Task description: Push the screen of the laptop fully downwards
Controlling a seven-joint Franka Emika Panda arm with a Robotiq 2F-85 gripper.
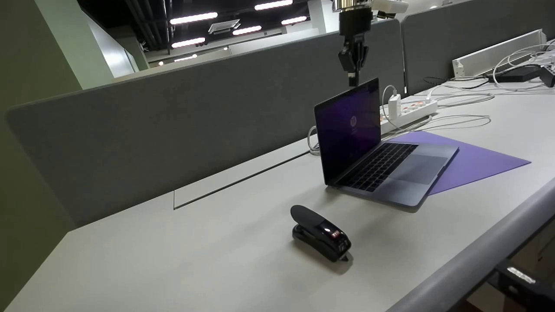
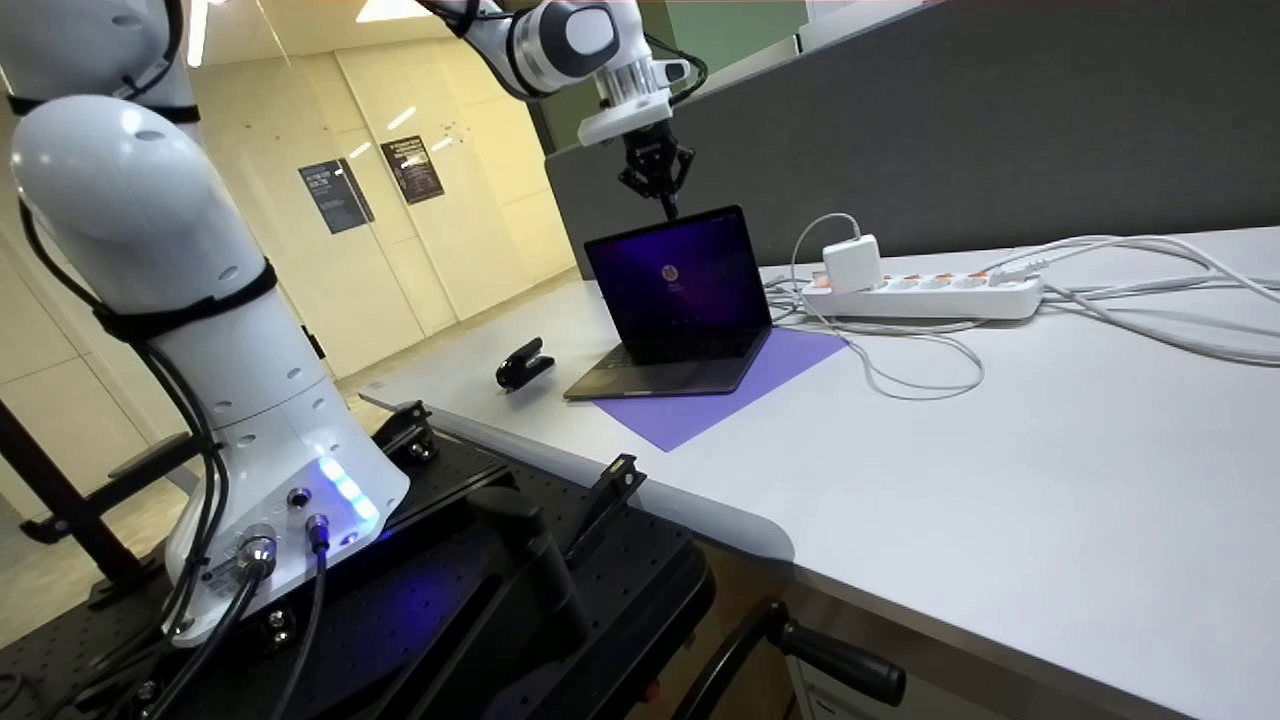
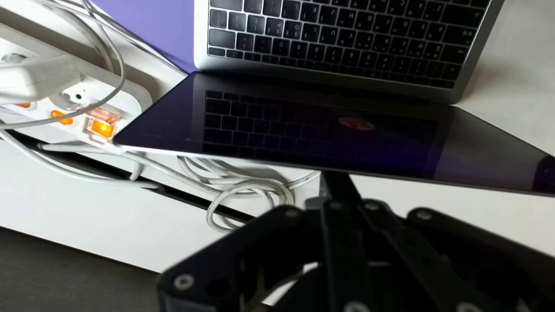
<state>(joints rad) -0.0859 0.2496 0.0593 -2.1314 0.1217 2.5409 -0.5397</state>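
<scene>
"wrist view: where's the screen (image 3: pixel 269 130) standing?"
"it's rising open along the hinge edge of the laptop (image 3: pixel 329 78); the gripper (image 1: pixel 354 81) is hanging behind its top edge, fingers meeting narrowly, contact unclear."
"room?"
"bare desk (image 1: pixel 243 234) is separating laptop from stapler (image 1: pixel 321 234)."

I see white flat-topped desk (image 1: pixel 195 260) along dark grey matte partition (image 1: pixel 173 138); slim white strip lights (image 1: pixel 194 18) overhead; two dark rectangular posters (image 2: pixel 412 168) on cream panelled wall (image 2: pixel 400 270).

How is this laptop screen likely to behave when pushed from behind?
The screen, a thin flat panel, will likely stay rigid and pivot where it meets the base. Its glossy face, mirroring the keys, suggests glass that might crack under hard pressing.
</scene>
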